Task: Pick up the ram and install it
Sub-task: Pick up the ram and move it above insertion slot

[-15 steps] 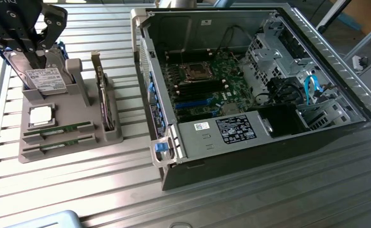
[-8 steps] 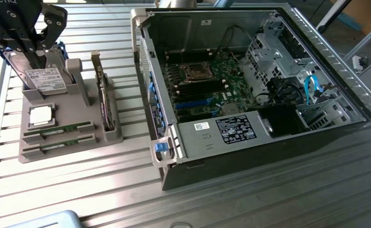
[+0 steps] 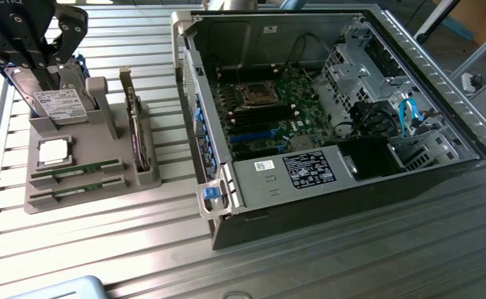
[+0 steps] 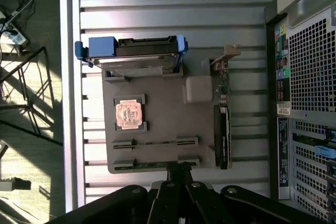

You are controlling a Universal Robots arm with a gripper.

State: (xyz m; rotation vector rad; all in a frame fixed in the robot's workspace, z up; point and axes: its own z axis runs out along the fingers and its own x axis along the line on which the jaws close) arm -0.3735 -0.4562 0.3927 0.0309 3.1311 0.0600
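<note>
Pick-up stage: ram (image 3: 76,169) is seated in grey holder (image 3: 93,146), ungrasped. Gripper (image 4: 178,170) is closed, empty, above it. Parted jaws aligned along the stick are judged necessary

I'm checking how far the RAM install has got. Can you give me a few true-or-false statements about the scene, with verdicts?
1. Both RAM sticks sit in slots of the gray holder. True.
2. The gripper grips a RAM stick. False: it is shut on nothing, above the holder.
3. The computer case lies open, with its motherboard exposed. True.
4. The hard drive is mounted inside the case. False: it stands on edge in the holder, outside the case.
</note>
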